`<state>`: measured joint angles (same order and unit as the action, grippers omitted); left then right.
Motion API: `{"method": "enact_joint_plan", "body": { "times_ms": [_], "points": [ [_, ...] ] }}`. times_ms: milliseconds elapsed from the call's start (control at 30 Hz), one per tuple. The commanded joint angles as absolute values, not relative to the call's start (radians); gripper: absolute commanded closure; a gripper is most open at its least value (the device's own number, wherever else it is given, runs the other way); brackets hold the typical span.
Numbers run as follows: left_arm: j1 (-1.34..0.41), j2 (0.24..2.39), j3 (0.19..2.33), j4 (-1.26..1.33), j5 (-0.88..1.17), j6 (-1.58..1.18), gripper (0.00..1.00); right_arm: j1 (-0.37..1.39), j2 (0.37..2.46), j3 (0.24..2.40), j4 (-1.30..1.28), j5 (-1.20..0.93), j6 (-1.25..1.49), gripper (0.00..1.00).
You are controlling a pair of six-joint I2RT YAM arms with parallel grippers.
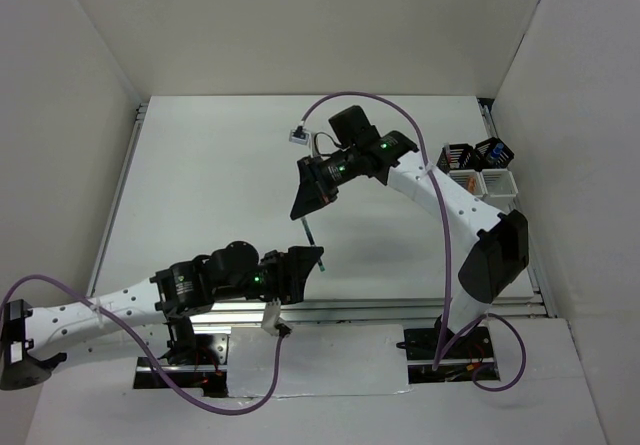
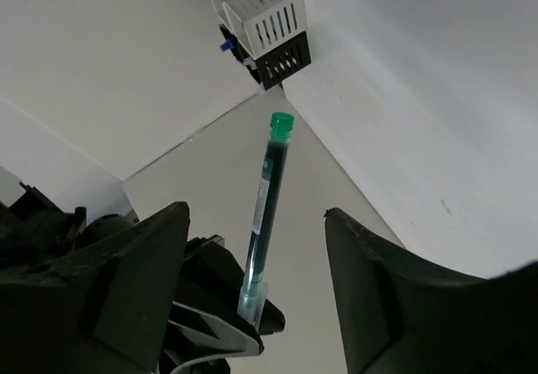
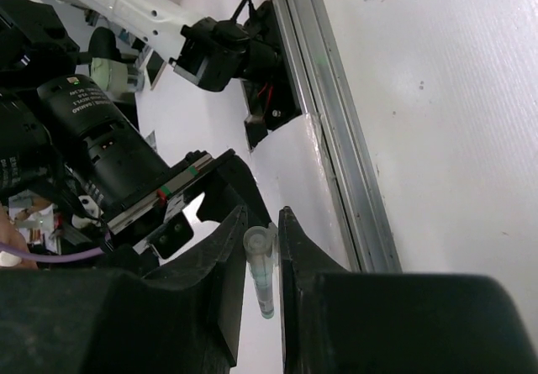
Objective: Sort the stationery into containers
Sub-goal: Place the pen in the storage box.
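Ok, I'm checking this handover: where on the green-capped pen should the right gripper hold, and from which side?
Grip the green-capped pen on its clear end, opposite the cap, with the pads closing across the barrel from its two sides. It is a slim, straight stick, so a crosswise pinch should seat it best. The right gripper is shut there now.

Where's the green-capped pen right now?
Centre of the top view: the pen is pinched in the right claw, between the spread fingers of the left claw.
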<state>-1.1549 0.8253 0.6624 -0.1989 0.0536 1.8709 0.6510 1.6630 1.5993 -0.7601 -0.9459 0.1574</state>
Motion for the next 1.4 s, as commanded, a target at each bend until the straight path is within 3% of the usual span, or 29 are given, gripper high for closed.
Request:
{"method": "enact_joint_plan", "body": {
  "times_ms": [0,133,300,467,500,600,733,767,800,867,1000,1100,1367],
  "points": [
    [-1.158,0.786,0.66,-0.13,0.103,1.845,0.21,0.629,1.641,1.654,-0.779,-0.947,0.135,1.0],
    [-1.158,0.755,0.66,-0.158,0.153,1.858,0.18,0.572,1.641,1.736,-0.824,-0.913,0.083,1.0],
    [-1.158,0.735,0.634,-0.146,0.155,1.845,0.18,0.378,1.655,1.885,-0.847,-0.787,0.012,1.0],
    [-1.163,0.749,0.605,-0.06,0.079,1.755,0.15,0.123,1.571,1.835,-0.638,-0.637,0.045,1.0],
    [-1.167,0.753,0.591,-0.011,0.048,1.731,0.08,0.091,1.551,1.774,-0.553,-0.606,0.041,1.0],
    [-1.222,0.84,0.63,0.123,-0.165,1.528,0.04,-0.03,1.453,1.602,-0.333,-0.412,0.049,1.0],
    [-1.188,1.075,0.97,-0.093,-0.368,0.92,0.02,-0.146,1.362,1.43,-0.102,-0.269,0.049,1.0],
    [-1.146,1.168,1.133,-0.169,-0.361,0.799,0.03,-0.159,1.349,1.404,-0.066,-0.229,0.048,1.0],
    [-1.085,1.208,1.2,-0.316,-0.247,0.587,0.03,-0.176,1.345,1.364,-0.017,-0.209,0.04,1.0],
    [-0.896,1.276,1.316,-0.392,-0.099,0.426,0.03,-0.187,1.347,1.318,0.059,-0.134,0.032,1.0],
    [-0.651,1.325,1.342,-0.428,0.159,0.188,0.03,-0.212,1.391,1.295,0.138,-0.007,0.022,1.0],
    [-0.517,1.336,1.338,-0.429,0.225,0.137,0.03,-0.23,1.451,1.321,0.143,0.09,0.017,1.0],
    [-0.445,1.296,1.253,-0.367,0.281,0.127,0.03,-0.252,1.615,1.466,0.017,0.126,0.012,0.99]
  ]
}}
